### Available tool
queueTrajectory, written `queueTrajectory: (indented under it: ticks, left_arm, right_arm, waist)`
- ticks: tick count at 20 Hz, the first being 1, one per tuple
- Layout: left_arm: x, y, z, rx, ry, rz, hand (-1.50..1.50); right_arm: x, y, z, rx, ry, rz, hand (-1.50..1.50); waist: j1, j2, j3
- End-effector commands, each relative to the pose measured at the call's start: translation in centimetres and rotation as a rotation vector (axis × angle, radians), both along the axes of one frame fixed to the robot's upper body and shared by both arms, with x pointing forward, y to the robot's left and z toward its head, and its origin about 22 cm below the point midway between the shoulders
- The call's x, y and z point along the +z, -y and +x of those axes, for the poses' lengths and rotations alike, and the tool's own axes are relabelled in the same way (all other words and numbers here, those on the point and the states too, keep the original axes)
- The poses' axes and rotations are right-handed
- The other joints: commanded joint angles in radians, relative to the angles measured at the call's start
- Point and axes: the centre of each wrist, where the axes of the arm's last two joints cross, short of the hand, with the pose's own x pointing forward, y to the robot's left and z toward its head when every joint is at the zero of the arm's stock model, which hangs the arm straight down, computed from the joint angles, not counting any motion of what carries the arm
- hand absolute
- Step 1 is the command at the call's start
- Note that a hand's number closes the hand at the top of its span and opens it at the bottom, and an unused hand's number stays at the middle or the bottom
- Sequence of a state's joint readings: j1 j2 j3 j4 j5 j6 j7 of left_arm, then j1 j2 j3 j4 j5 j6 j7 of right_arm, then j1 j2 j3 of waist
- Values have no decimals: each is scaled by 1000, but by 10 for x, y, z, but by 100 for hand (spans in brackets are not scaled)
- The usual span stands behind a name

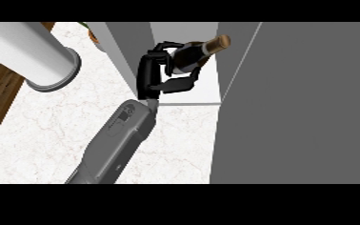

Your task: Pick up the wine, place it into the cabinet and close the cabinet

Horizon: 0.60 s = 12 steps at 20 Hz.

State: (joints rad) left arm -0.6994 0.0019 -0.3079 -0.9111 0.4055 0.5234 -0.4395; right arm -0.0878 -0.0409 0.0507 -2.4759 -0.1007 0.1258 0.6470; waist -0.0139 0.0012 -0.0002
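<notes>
The wine bottle [199,53] is dark with a tan top, and its neck points up and to the right. My left hand [148,74] is shut on its body, fingers curled over the top and thumb underneath. Much of the bottle's lower part is hidden by the hand. Hand and bottle are at the mouth of the cabinet, above its white shelf floor [205,93]. The cabinet's grey door [295,105] stands open at the right, filling that side of the view. The cabinet's grey side wall [130,43] is just left of the hand. My right hand does not show.
A large white cylinder [38,52] lies at the upper left on the marble counter [49,133]. A strip of wood [7,86] runs along the left edge. Something orange and green [91,32] peeks out behind the cabinet wall.
</notes>
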Motion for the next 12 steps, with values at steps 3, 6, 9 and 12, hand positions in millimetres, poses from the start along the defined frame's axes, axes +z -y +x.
queueTrajectory:
  ticks: [3,6,9,12]
  left_arm:
    - [-4,12,8,12,-40,25,150]
    - [-12,-11,15,4,-61,32,150]
    - [10,-1,42,44,-40,35,150]
    - [1,-5,42,56,-17,35,150]
  right_arm:
    - [12,-1,-29,56,21,34,-150]
    - [7,10,-20,39,15,39,-150]
    - [9,6,-13,51,25,30,-150]
    - [-9,8,-9,44,30,44,-150]
  waist:
    - [-15,1,0]
    - [2,0,0]
    - [-16,5,0]
    - [-17,5,0]
